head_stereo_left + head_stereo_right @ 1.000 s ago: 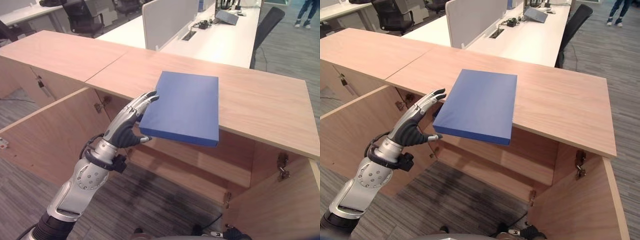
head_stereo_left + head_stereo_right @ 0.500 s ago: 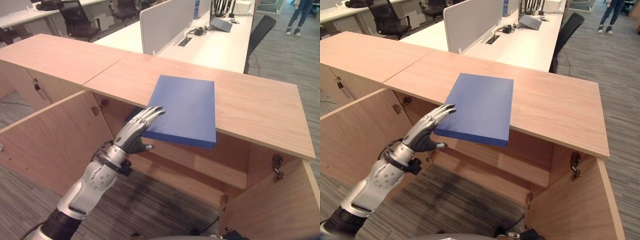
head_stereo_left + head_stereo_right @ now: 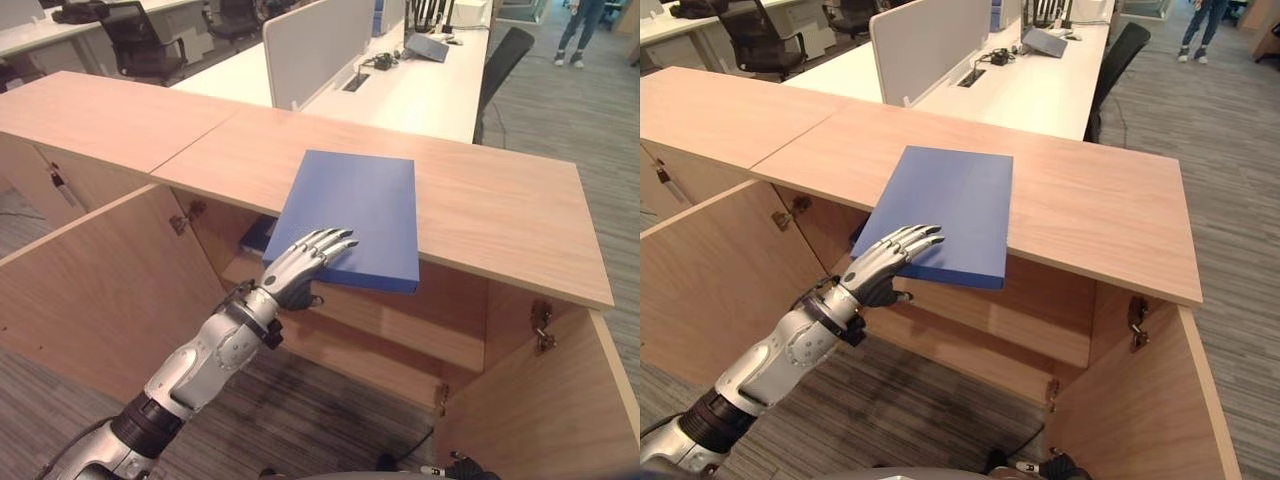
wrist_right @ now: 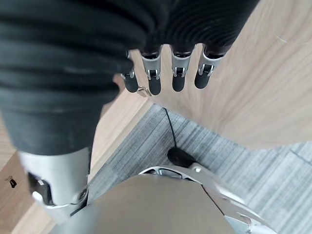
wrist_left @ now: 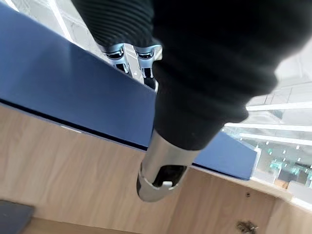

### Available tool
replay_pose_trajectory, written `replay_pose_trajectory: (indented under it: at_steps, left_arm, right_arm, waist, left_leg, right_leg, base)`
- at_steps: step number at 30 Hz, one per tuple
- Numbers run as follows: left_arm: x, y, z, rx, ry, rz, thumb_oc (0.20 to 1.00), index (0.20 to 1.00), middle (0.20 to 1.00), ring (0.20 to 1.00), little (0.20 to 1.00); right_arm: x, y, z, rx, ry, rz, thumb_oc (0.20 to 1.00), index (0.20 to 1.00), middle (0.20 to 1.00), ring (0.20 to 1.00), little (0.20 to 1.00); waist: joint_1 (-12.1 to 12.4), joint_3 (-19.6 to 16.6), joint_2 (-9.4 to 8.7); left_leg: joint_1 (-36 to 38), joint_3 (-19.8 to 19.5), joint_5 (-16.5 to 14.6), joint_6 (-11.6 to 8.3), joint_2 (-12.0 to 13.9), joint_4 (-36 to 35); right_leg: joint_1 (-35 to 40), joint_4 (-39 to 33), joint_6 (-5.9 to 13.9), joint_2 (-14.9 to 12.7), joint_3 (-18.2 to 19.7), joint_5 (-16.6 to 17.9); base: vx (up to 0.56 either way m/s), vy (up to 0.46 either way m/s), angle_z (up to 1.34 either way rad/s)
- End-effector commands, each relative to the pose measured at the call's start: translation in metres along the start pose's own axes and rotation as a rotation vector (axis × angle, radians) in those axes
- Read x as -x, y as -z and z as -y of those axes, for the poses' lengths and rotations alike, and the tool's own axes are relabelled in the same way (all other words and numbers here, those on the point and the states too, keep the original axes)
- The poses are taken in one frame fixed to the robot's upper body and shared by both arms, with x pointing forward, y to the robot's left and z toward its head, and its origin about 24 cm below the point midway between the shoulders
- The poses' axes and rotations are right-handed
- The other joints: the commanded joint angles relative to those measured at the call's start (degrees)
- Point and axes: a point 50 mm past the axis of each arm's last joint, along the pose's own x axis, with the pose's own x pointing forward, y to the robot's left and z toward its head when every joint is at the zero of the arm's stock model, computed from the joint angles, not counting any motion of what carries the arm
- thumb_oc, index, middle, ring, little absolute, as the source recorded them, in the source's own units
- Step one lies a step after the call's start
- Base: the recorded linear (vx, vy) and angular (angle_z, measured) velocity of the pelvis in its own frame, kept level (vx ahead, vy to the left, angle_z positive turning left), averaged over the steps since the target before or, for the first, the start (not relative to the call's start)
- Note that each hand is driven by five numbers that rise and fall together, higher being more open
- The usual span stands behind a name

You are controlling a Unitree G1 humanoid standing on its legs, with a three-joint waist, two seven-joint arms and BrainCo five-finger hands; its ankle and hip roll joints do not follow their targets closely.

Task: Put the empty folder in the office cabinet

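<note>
On wood cabinet top point(image 3: 500, 200) | flat blue folder point(image 3: 355, 215) overhangs | left robot hand point(image 3: 300, 268) fingers straight, thumb beneath

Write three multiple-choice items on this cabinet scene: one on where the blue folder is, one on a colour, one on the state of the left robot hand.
1. Where does the blue folder lie?
A. on the floor
B. on the cabinet top, its near edge sticking out over the open cabinet
C. on the white desk

2. What colour is the desk behind the cabinet?
A. white
B. black
C. green

3. How is the left robot hand set?
A. curled into a fist, away from the folder
B. closed round a door handle
C. fingers straight over the folder's near corner, thumb below its edge

Answers: 1 B, the folder overhangs the wooden top's front edge. 2 A, its surface shows white past the divider. 3 C, the eye views show straight fingers on the folder.
</note>
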Motion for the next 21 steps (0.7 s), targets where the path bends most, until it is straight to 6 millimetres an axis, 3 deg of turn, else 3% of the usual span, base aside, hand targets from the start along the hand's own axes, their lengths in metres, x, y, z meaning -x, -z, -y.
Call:
replay_pose_trajectory:
  at_steps: [1,21]
  left_arm:
    - [-0.022,-0.012,-0.027,-0.127,-0.114,0.126,1.0,1.0,1.0,1.0,1.0]
    - [-0.05,-0.006,-0.029,-0.36,-0.187,0.138,1.0,1.0,1.0,1.0,1.0]
  right_arm:
    - [-0.003,-0.013,0.005,0.076,0.025,0.02,1.0,1.0,1.0,1.0,1.0]
    - [-0.004,-0.015,0.012,0.074,0.059,0.021,1.0,1.0,1.0,1.0,1.0]
  waist:
    - [-0.9,1.6,-3.45]
    - [-1.5,1.3,-3.57]
  left_leg:
    - [-0.3,0.3,-0.7,-2.19,-0.1,3.1]
    - [-0.5,0.3,-1.2,-2.65,0.3,4.1]
  right_leg:
    - [4.7,0.4,-1.69,2.7,-1.2,-6.6]
    - [5.2,0.4,-1.97,2.8,-0.7,-6.7]
  base:
    - [0.0,-0.006,-0.04]
    - [0.0,0.0,0.0]
